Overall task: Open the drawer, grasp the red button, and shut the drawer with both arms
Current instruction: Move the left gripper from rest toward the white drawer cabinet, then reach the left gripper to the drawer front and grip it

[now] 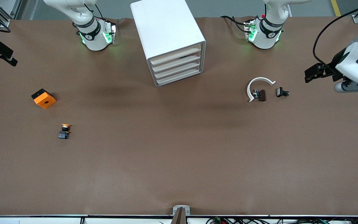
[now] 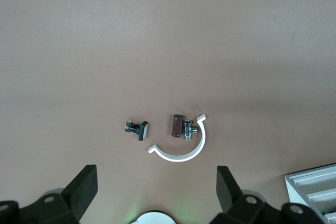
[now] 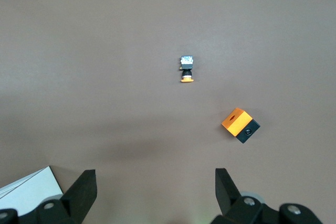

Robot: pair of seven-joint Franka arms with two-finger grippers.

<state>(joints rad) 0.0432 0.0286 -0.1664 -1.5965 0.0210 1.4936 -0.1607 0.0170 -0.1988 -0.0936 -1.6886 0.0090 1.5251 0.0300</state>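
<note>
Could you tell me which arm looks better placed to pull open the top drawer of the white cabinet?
Neither clearly: the left's open claw hangs high and well to the side of the cabinet, while the right claw, also open, sits about as far off by the table edge.

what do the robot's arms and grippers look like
Both arms are white with black joint rings and green lights at the bases. Black cables run along them. The left gripper and right gripper have black blocky fingers on black mounts with silver screws.
</note>
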